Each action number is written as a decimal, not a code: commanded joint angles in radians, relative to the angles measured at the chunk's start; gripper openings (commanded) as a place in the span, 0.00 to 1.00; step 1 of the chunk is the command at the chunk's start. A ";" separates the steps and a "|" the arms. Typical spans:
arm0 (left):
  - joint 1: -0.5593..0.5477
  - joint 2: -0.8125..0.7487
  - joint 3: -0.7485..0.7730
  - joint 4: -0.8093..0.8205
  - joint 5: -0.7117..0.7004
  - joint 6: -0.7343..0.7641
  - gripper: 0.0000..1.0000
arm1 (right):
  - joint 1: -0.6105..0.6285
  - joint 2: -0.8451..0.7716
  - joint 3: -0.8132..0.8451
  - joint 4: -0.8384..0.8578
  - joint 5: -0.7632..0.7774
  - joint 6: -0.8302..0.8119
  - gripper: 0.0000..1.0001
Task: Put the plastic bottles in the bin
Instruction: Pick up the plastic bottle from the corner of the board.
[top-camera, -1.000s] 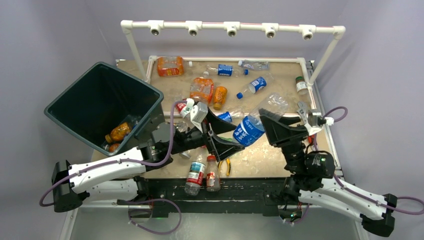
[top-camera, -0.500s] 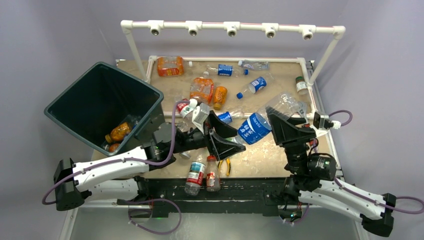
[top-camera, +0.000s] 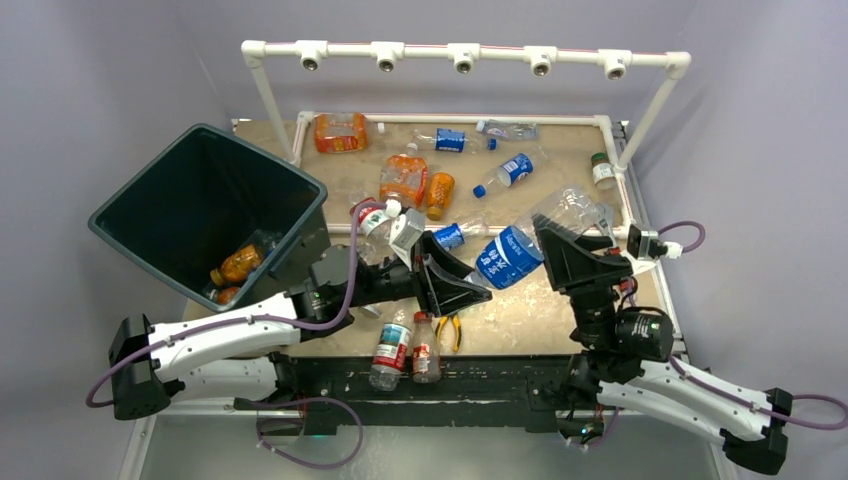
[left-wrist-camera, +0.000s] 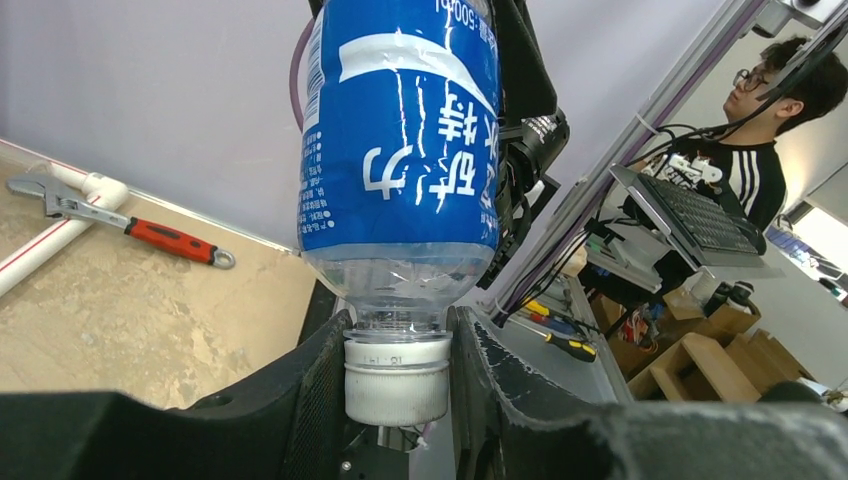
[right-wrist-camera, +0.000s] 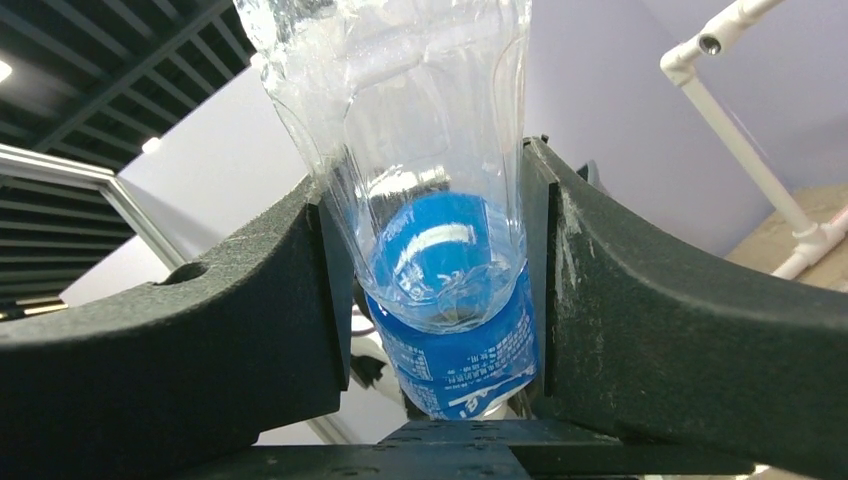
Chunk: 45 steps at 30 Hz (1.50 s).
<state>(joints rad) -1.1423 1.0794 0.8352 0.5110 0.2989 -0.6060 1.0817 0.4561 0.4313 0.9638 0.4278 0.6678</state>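
Since a second ago my left pincer (top-camera: 478, 278) has narrowed from wide open, and now its fingers press on both sides of the white cap (left-wrist-camera: 395, 378) of the blue-labelled bottle (top-camera: 505, 258). My right pincer (top-camera: 548, 252) is clamped on the clear bottom end of the same bottle, its jaws held apart by it. The bottle hangs above the table (top-camera: 530, 310) between my two arms, right of the bin (top-camera: 200, 200) and apart from it. Two orange bottles lie inside the bin.

The blue-labelled bottle (left-wrist-camera: 400, 150) is cut off by the top edge in both wrist views
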 joint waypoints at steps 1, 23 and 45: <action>-0.005 -0.037 0.031 0.017 -0.039 0.021 0.00 | 0.005 -0.043 0.045 -0.117 -0.064 -0.028 0.48; -0.005 0.001 0.670 -0.874 -0.294 0.536 0.00 | 0.004 -0.278 0.498 -1.138 0.008 -0.247 0.99; -0.005 0.139 0.996 -1.430 -0.503 0.572 0.00 | 0.004 0.002 0.590 -0.945 -0.114 -0.374 0.99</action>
<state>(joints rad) -1.1465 1.1053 1.7477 -0.6800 -0.2863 -0.0418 1.0801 0.3756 0.8577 0.0399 0.2440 0.4011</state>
